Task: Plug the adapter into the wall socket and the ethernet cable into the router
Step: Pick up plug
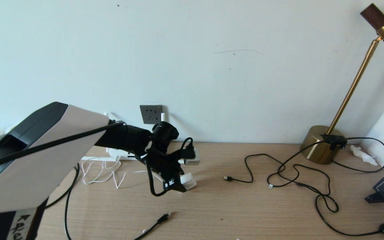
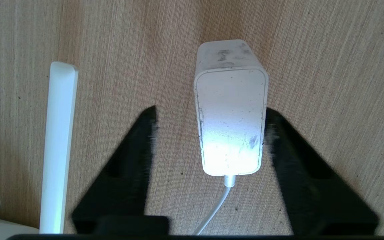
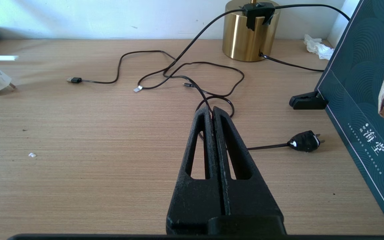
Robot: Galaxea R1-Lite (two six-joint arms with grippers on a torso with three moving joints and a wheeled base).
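The white adapter (image 2: 231, 113) lies on the wooden desk with its thin white cord (image 2: 212, 213) trailing back under my wrist. My left gripper (image 2: 210, 111) is open and straddles it: one finger (image 2: 288, 156) is right against its side, the other (image 2: 128, 160) stands clear. From the head view, the left gripper (image 1: 182, 183) is low over the adapter (image 1: 189, 182), below the dark grey wall socket (image 1: 151, 114). The white router (image 1: 120, 153) is mostly hidden behind my arm. The ethernet cable (image 1: 163, 218) lies near the desk's front edge. My right gripper (image 3: 212, 108) is shut and empty.
A router antenna (image 2: 58, 146) lies beside the left gripper. Thin black USB cables (image 1: 278, 173) loop across the right half of the desk. A brass lamp base (image 1: 320, 144), a black mains plug (image 3: 305, 141) and a dark patterned box (image 3: 362, 100) stand at the right.
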